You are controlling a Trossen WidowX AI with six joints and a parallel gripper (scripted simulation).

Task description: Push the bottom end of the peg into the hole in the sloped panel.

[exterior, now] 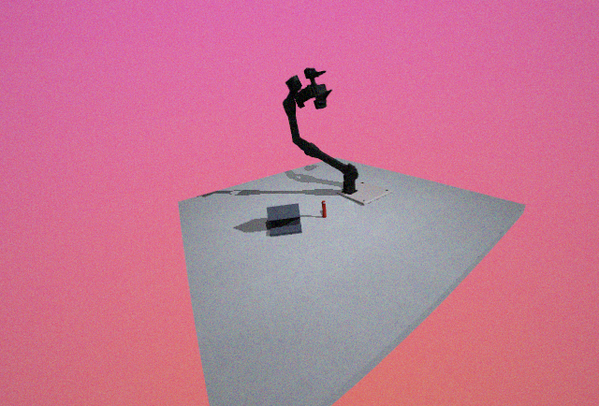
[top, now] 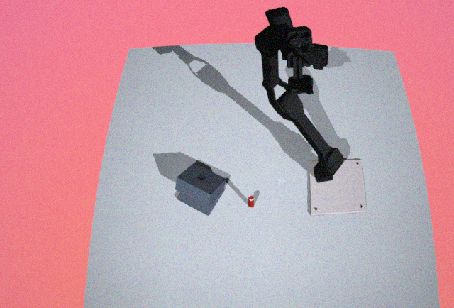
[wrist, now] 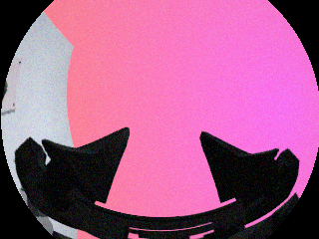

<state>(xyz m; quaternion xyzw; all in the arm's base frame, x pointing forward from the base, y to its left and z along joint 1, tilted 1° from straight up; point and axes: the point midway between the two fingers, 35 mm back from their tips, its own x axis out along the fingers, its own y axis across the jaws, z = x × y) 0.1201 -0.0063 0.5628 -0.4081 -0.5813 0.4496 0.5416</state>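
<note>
A red peg [top: 251, 201] [exterior: 324, 209] with a pale band near its top stands upright on the table. The sloped panel is the top face of a dark blue-grey block [top: 209, 201] [exterior: 284, 228]. A small dark hole [top: 201, 177] shows near the middle of that face in the top view; it cannot be made out in the exterior view. My gripper [exterior: 328, 81] [wrist: 165, 133] is open and empty, high above the table and well away from the peg and block. The wrist view shows its two fingers wide apart, with no peg or panel in sight.
The arm rises from a pale base plate [top: 339, 196] [exterior: 372, 195] to the right of the peg in the top view. The block stands left of the peg there. Shadows of the arm, block and peg cross the table [top: 256, 260] [exterior: 290, 305] [wrist: 42, 100].
</note>
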